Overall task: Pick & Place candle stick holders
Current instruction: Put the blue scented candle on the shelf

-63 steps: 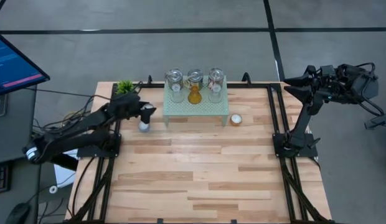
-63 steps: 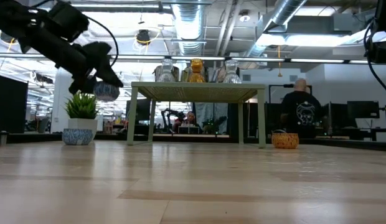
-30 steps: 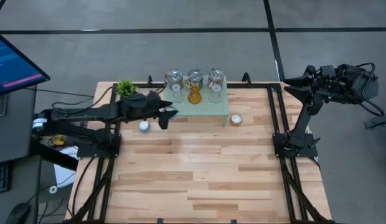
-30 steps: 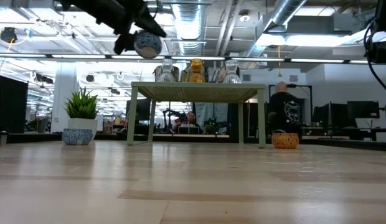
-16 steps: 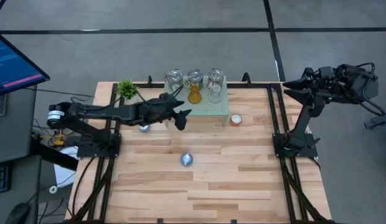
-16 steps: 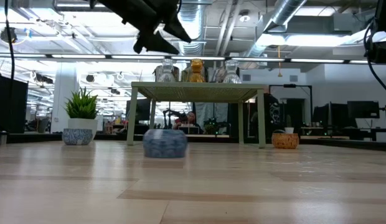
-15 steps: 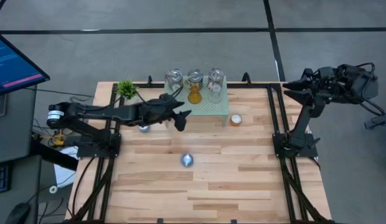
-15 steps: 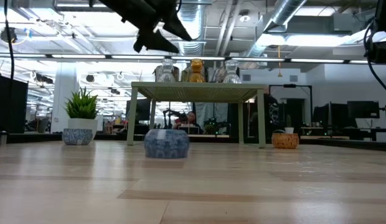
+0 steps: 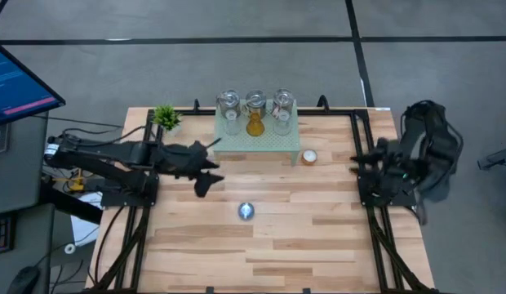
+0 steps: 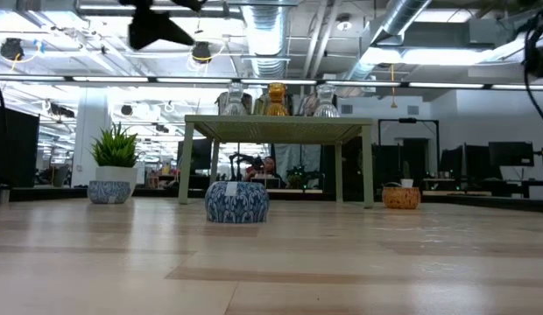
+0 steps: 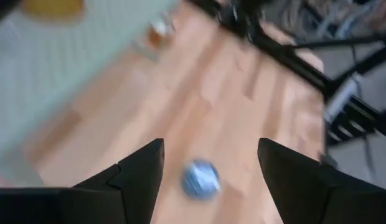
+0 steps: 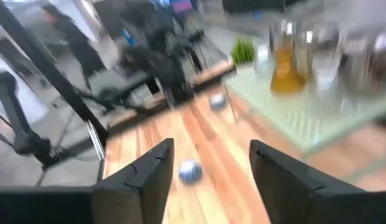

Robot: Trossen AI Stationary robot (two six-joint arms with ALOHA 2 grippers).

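A small round blue-and-white patterned holder stands on its base on the bare wood at mid-table. My left gripper hangs open, high above the table and left of the holder, which shows far below between its fingers. My right gripper is open with nothing in it at the table's right edge, pointing toward the left. Two clear glass jars and an amber one stand on the pale green mesh stand. An orange tealight cup sits on the table right of the stand.
A small green potted plant stands at the far left corner. In the right wrist view a second small round holder sits near the stand's left end. A black frame borders the table's sides. Bare wood lies across the near half.
The blue-and-white holder has left my left gripper, which held it high near the stand, and has dropped to mid-table, where it now stands upright. My left gripper then drew back toward the left and near edges. My right arm has swung down from its raised pose to the table's right edge.
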